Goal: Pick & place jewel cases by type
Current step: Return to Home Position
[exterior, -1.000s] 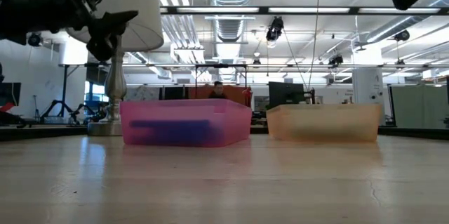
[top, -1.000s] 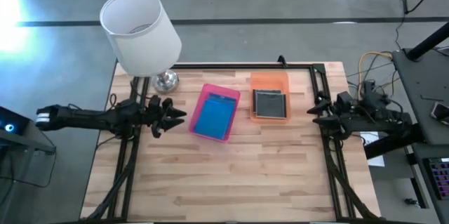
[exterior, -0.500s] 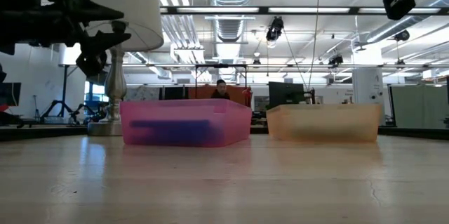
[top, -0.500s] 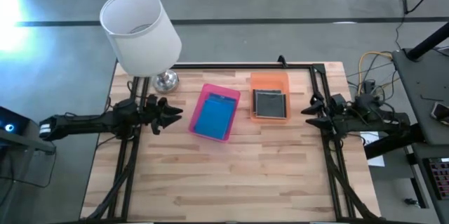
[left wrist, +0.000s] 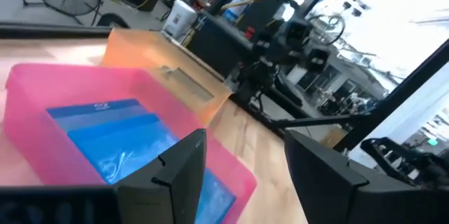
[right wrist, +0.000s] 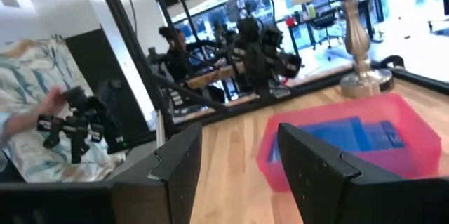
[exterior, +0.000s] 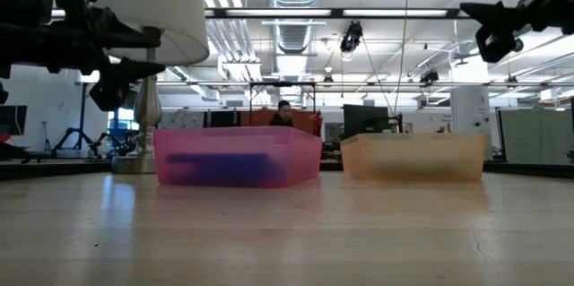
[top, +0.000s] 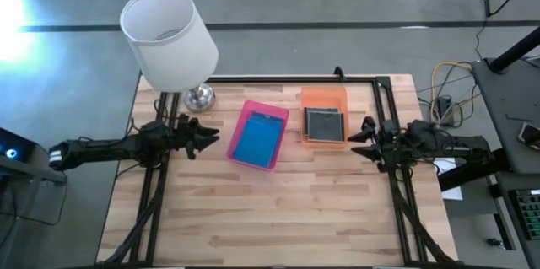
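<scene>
Blue jewel cases (top: 256, 141) lie stacked flat in the pink tray (top: 244, 123); the left wrist view shows the blue jewel cases (left wrist: 119, 140) inside it too. Grey jewel cases (top: 324, 125) lie in the orange tray (top: 324, 95). My left gripper (top: 211, 139) hovers open just left of the pink tray, fingers toward it (left wrist: 245, 147). My right gripper (top: 354, 138) hovers open just right of the orange tray (right wrist: 238, 136). Both grippers are above the table and empty, as the low view shows for the left gripper (exterior: 134, 53) and the right gripper (exterior: 484, 26).
A white-shaded lamp (top: 169, 37) with a silver base (top: 200, 95) stands at the far left corner, close to my left arm. Both trays sit side by side in the table's far half. Bare wood fills the near half (top: 278, 210). A person (right wrist: 21, 133) shows beyond the table.
My right gripper has moved toward the table's left, closing on the orange tray, and has come lower. My left gripper has drawn back slightly toward the left edge and dropped a little. The trays and cases have stayed put.
</scene>
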Tool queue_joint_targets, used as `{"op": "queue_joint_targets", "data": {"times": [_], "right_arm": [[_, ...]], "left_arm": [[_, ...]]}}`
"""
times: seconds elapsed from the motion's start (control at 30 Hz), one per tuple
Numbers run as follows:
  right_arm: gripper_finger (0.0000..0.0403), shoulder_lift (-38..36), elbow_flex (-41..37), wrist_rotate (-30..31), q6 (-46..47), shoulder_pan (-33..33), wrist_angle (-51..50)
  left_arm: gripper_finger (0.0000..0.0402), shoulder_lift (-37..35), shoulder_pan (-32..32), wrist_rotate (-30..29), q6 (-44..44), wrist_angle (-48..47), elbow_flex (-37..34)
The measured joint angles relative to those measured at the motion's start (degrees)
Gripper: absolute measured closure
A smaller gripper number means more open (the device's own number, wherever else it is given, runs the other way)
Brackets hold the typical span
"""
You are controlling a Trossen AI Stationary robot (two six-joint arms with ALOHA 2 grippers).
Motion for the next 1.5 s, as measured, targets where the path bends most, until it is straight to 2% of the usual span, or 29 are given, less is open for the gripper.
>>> {"op": "queue_joint_targets", "data": {"times": [0.27,0.4,0.77,1.17,1.33,1.5], "right_arm": [[0.0218,0.58,-4.06,-0.02,0.0,0.0,0.16],[0.0221,-0.76,-7.65,0.71,0.03,0.0,2.95],[0.0221,-0.84,-7.68,1.81,-0.02,0.0,3.39],[0.0219,-0.84,-7.68,1.92,-0.02,0.0,2.75],[0.0218,-0.84,-7.68,1.92,-0.01,0.0,2.73],[0.0218,-0.84,-7.68,1.92,-0.02,0.0,2.73]], "left_arm": [[0.0223,-0.34,-0.13,-0.02,0.0,-0.62,0.0],[0.0223,-4.11,-0.06,0.01,0.0,-1.58,-0.11],[0.0223,-16.57,0.11,-0.01,0.0,-2.6,-0.16],[0.0223,-16.79,0.27,0.03,0.0,-3.23,-0.22],[0.0223,-16.81,0.7,0.15,0.01,-6.59,-0.24],[0.0223,-16.83,0.13,0.07,0.02,-13.79,-0.26]]}}
